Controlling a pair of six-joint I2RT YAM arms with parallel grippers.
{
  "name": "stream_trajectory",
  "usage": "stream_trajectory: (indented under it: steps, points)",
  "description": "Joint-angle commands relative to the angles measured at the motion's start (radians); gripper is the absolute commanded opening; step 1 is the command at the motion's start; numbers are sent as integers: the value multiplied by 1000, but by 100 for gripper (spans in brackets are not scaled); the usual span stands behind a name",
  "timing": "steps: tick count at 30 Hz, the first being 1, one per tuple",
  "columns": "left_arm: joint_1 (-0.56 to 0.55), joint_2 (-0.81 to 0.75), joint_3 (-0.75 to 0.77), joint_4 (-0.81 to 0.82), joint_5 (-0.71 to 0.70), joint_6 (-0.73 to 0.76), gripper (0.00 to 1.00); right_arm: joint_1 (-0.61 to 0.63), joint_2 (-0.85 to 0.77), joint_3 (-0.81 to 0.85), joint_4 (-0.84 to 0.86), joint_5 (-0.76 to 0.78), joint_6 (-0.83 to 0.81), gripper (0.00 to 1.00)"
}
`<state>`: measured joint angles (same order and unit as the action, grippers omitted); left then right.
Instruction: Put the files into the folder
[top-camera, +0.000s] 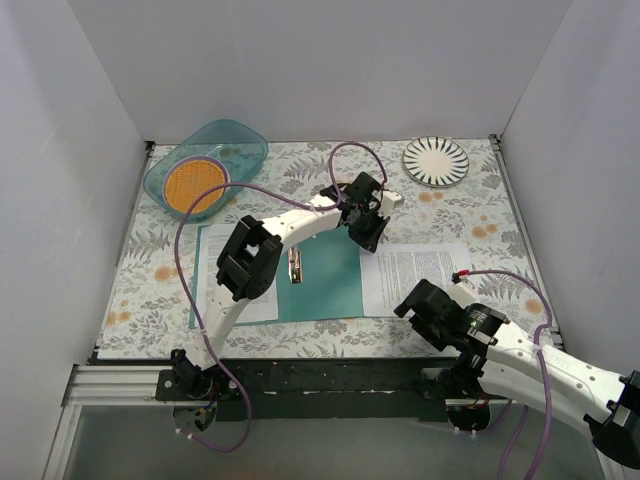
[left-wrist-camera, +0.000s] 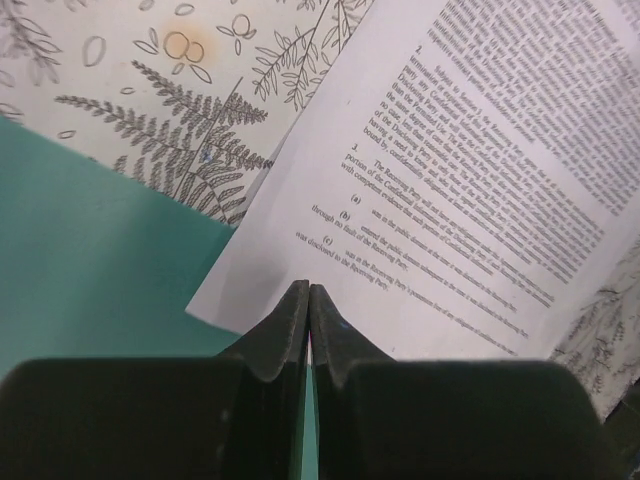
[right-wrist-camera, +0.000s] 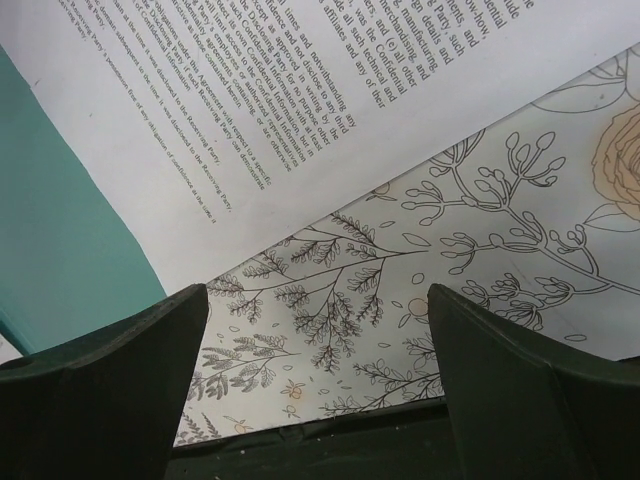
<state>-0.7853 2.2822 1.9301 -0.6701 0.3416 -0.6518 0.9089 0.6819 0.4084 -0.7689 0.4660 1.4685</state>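
From above, you see the open teal folder (top-camera: 325, 285) flat mid-bench, with a printed sheet (top-camera: 415, 275) just beside its right edge and a second sheet (top-camera: 262, 310) on its left half. Your left claw (top-camera: 365, 235) hangs over the folder's far right corner, and your right claw (top-camera: 415, 300) is near the printed sheet's near edge.

On your left wrist, the left claw (left-wrist-camera: 308, 300) is pinched closed at the printed sheet's (left-wrist-camera: 450, 200) corner, where it meets the folder (left-wrist-camera: 90, 270). You cannot tell whether any paper is caught.

On your right wrist, the right claw (right-wrist-camera: 315, 300) gapes wide over the floral bench (right-wrist-camera: 480, 220), holding nothing, with the printed sheet (right-wrist-camera: 300, 100) and folder (right-wrist-camera: 50, 230) beyond it.
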Motion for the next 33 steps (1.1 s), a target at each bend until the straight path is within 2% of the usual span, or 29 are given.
stream_trajectory:
  steps: [1, 12, 21, 33]
  points:
    - [-22, 23, 89, -9, 1, -2, 0, -10, -16, -26, -26, 45, 84, 99]
    - [-48, 19, -85, 40, -72, 26, 0, -59, -16, -111, 106, 14, 81, 98]
    - [-48, -84, -273, 52, -110, 49, 0, -123, 13, -138, 180, -26, 46, 99]
    - [-48, -115, -341, 64, -121, 60, 0, -257, 19, -134, 275, -44, -51, 98]
